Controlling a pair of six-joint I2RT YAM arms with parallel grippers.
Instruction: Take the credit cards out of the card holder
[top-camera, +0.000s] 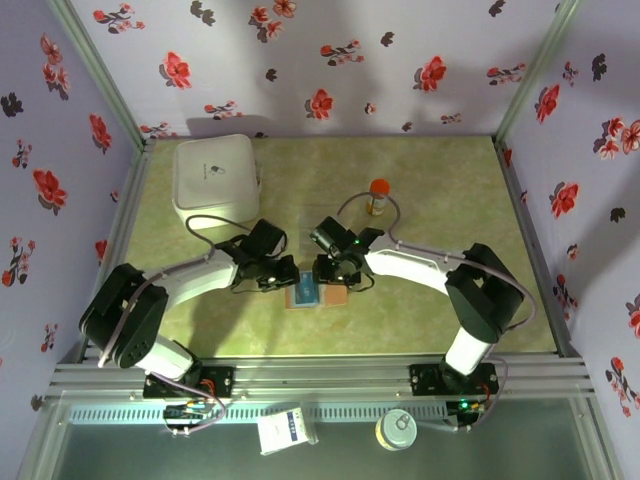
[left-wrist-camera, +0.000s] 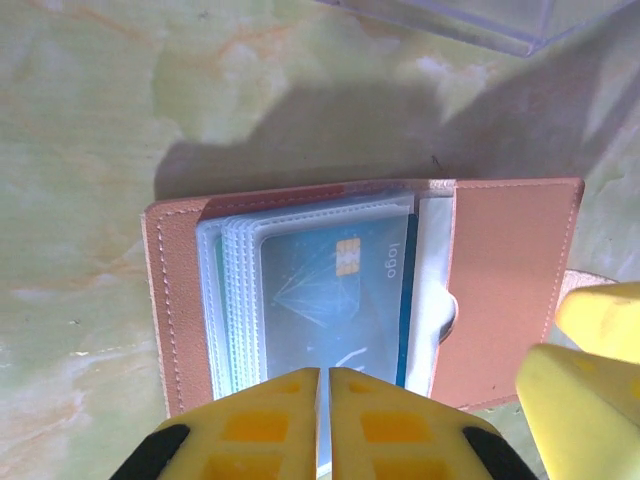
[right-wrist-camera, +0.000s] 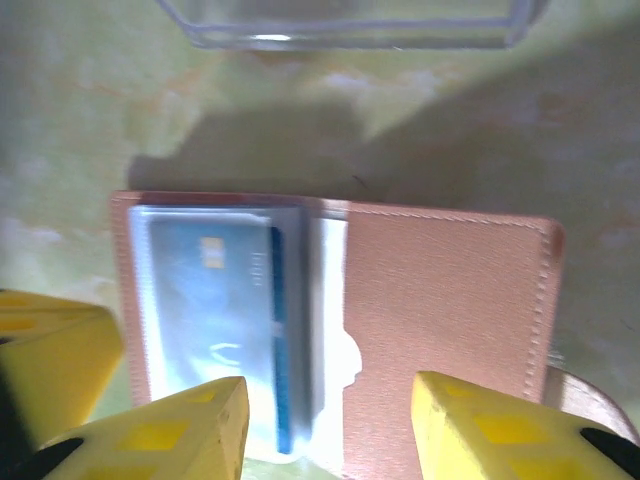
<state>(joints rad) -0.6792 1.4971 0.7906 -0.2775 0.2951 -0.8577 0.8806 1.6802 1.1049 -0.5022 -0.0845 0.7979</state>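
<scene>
Beyond the left gripper, toward the far left corner of the table, sits a white box. The gripper itself is clenched, its two yellow fingers pressed flat together with only a hairline seam between them; whether a sleeve edge is caught in that seam I cannot tell. Right in front of its fingertips, and partly under them, the card holder lies opened flat on the table. Its left half carries a fanned stack of clear plastic sleeves. The credit cards are tucked inside them, a teal one on top with a small gold chip and a darker blue edge showing just to its right. The brown right-hand flap lies bare.

Just beside the left gripper on its right, the right gripper hangs over the near edge of the holder. Its jaws are parted and grasp nothing, one finger above the sleeves and the other above the brown flap. Ahead of both grippers, past the holder's far edge, stands a clear tray. Farther back and a little to the right of the right gripper stands a small bottle with an orange cap.
</scene>
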